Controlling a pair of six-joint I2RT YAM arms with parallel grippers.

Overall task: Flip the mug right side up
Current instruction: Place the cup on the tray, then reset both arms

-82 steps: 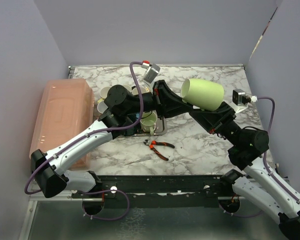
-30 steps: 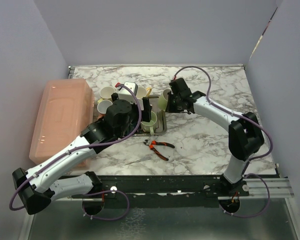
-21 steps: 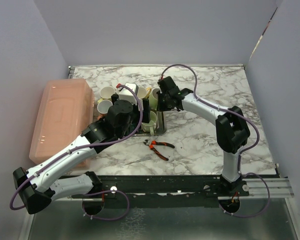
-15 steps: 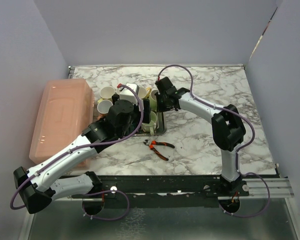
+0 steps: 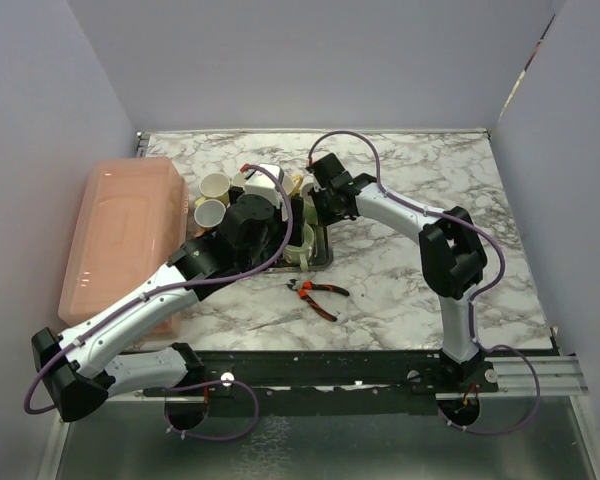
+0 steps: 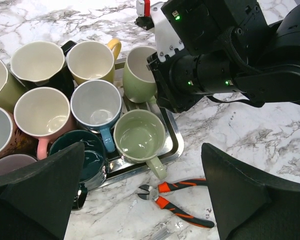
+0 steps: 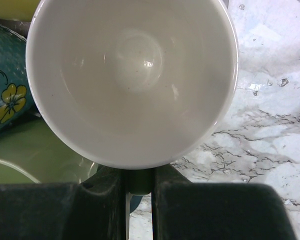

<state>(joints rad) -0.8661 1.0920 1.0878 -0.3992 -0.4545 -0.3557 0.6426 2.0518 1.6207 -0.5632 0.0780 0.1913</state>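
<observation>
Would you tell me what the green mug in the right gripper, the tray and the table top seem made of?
Green mug: likely glazed ceramic, glossy highlights inside. Tray: probably metal, shiny grey rim. Table top: marble-look, grey veins; stone or laminate, unclear.

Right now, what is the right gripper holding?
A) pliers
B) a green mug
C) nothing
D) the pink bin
B: the right gripper is shut on the handle of the green mug, while the pliers lie on the table.
</observation>
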